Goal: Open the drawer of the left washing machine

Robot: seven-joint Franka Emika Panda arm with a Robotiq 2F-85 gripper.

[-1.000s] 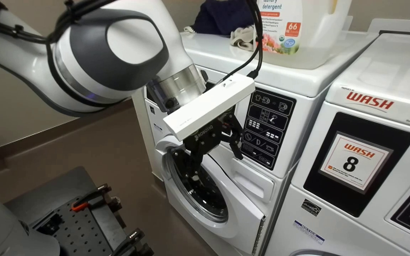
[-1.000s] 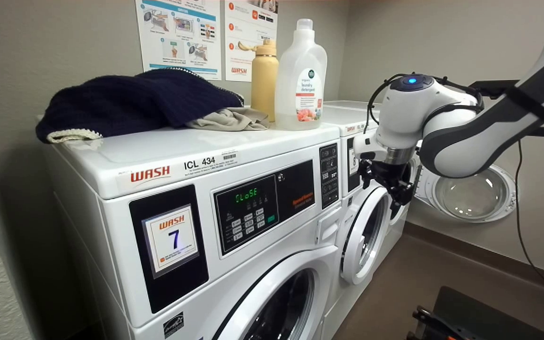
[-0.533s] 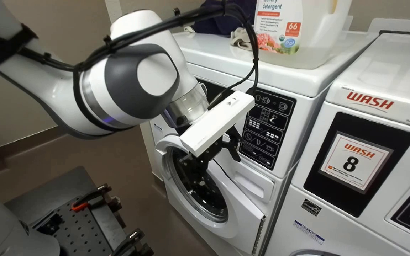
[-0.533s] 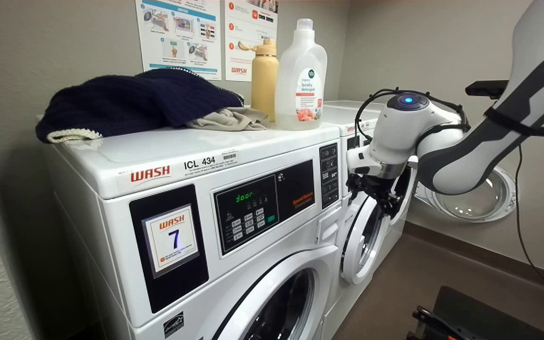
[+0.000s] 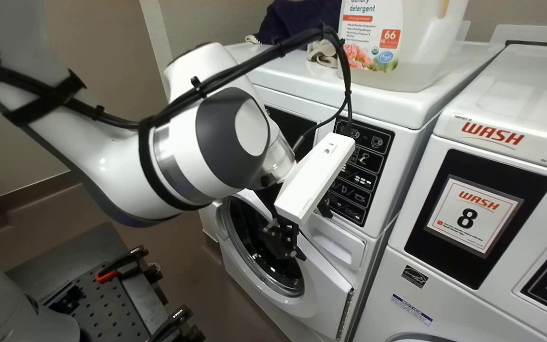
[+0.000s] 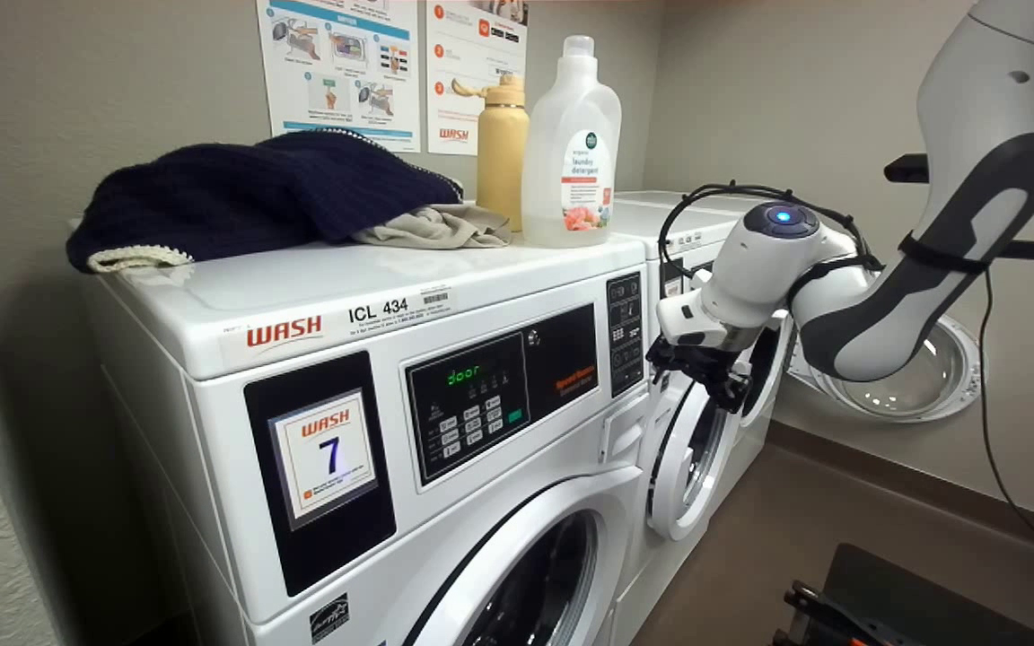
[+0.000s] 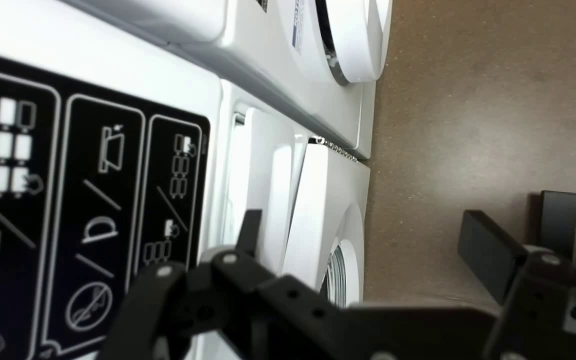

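Drawer (image 7: 267, 185) near the spread claw (image 7: 365, 235)

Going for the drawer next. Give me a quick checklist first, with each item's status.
1. Tool open: ok; fingers apart, nothing gripped.
2. Correct washer: ok; in an exterior view the tool is before the left washing machine, not the one with the number 8 sign.
3. Drawer shut: ok; it looks closed in an exterior view.
4. Drawer lined up between the fingers: not ok; in the wrist view it shows behind one finger.
5. Clear of the round door: cannot tell; the tool overlaps it in an exterior view, depth unclear.
6. Detergent bottle out of the way: ok; upright, apart from the tool.
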